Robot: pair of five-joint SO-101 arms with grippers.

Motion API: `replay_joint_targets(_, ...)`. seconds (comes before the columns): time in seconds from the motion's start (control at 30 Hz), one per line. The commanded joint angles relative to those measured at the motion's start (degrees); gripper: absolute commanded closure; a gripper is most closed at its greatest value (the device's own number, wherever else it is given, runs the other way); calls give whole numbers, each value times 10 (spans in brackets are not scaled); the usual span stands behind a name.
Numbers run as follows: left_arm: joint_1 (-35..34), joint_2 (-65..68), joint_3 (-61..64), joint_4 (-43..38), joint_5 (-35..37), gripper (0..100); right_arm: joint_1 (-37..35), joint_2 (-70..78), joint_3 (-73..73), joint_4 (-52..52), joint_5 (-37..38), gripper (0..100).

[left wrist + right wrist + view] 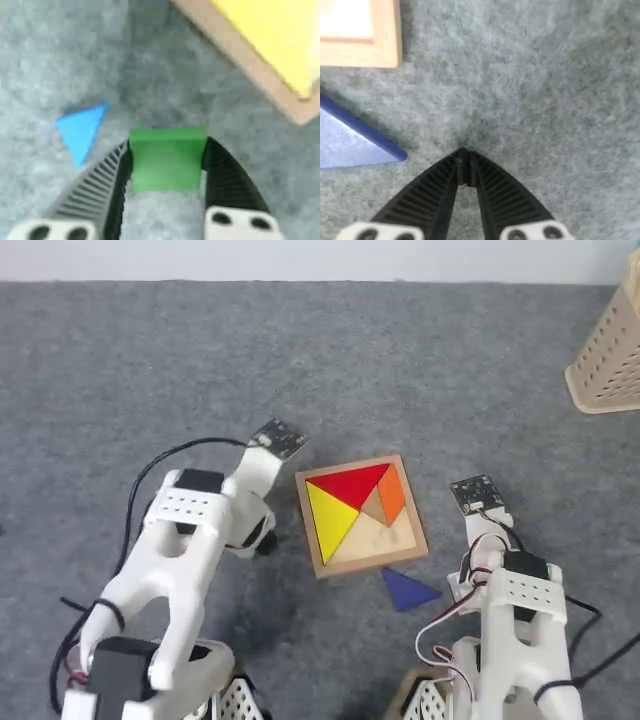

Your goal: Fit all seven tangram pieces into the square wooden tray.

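Note:
The square wooden tray [373, 563] lies mid-table and holds a red triangle [350, 485], a yellow triangle [328, 520] and an orange piece [392, 495]. My left gripper [166, 145] is beside the tray's left edge, low over the carpet, shut on a green square piece [167, 162]. A light blue small triangle [80, 131] lies on the carpet close beside it. A dark blue triangle [408, 589] rests just off the tray's near right corner. My right gripper [465, 162] is shut on nothing, with its tips beside the dark blue triangle [350, 142].
A beige perforated basket [610, 350] stands at the far right edge. Black cables [150, 465] trail from the left arm. Grey carpet covers the whole table, with free room beyond the tray.

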Motion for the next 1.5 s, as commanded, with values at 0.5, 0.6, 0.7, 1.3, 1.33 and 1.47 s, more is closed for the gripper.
replay_joint_targets(0.5, 273, 160, -299, 65, 232, 841, -8, -16, 0, -12, 7, 992)
replay_joint_targets(0.6, 281, 209, -337, 65, 234, 841, -8, -16, 0, -12, 7, 992)
replay_joint_targets(0.7, 283, 248, -364, 62, 262, 841, -8, -16, 0, -12, 7, 992)
replay_joint_targets(1.3, 310, 300, -371, 41, 297, 772, -10, -16, 0, -12, 8, 992)
replay_joint_targets(1.33, 310, 298, -371, 41, 297, 772, -10, -16, 0, -12, 8, 992)
replay_joint_targets(1.47, 309, 295, -371, 41, 296, 772, -10, -16, 0, -12, 8, 992)
